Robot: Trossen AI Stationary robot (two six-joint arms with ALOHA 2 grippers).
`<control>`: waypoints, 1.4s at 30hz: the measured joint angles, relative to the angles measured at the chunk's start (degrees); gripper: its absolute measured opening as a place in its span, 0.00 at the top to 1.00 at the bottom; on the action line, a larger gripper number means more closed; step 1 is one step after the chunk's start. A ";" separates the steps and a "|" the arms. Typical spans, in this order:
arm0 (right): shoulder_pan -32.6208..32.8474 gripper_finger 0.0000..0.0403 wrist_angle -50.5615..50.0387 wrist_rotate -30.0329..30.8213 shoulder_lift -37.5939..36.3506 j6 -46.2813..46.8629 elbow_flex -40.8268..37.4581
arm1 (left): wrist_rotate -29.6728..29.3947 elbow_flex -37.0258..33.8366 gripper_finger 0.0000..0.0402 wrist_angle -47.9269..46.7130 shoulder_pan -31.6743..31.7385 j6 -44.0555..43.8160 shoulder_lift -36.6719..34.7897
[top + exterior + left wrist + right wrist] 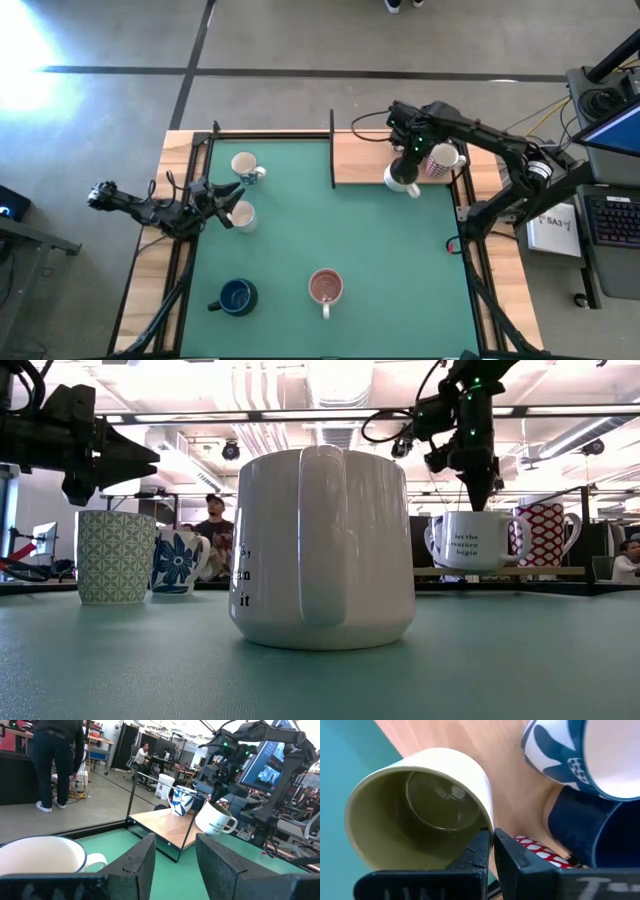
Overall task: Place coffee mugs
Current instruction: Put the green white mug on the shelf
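My right gripper is shut on a white mug with dark lettering at the near edge of the wooden shelf. A red-patterned mug, a blue-flowered mug and a dark blue mug stand on the shelf beside it. My left gripper is open at the mat's left, between two pale mugs, touching neither. A dark blue mug and a pink-lined mug stand upright on the green mat near its front. My right gripper pinches the white mug's rim, one finger inside the mug and one outside. The fingers come from above, pointing down. The mug hangs below them, slightly tilted, its handle sideways; whether its base touches the shelf I cannot tell.
A thin black frame edges the shelf's left side and the mat's far side. The green mat's middle and right hold nothing. Monitors and a keyboard stand off the table's right. People show in the room behind.
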 joint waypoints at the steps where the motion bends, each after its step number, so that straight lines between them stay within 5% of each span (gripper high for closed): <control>1: -0.20 0.98 0.06 0.08 0.00 -0.18 0.00 | -0.01 0.00 0.69 0.00 -0.01 -0.02 -0.02; 21: -0.25 0.98 0.31 7.58 0.93 -2.70 -0.10 | -0.01 0.00 0.69 0.00 -0.01 -0.02 -0.02; 35: -0.27 0.84 0.37 9.91 0.81 -1.57 1.22 | -0.01 0.00 0.69 0.00 0.01 -0.02 0.00; 38: -0.16 0.84 -0.25 7.08 -0.08 0.70 2.92 | -0.01 -0.02 0.69 0.00 0.00 -0.01 -0.01; 42: 0.66 0.85 0.43 -4.47 -1.16 7.46 3.41 | 0.00 0.00 0.69 0.00 0.00 0.00 -0.02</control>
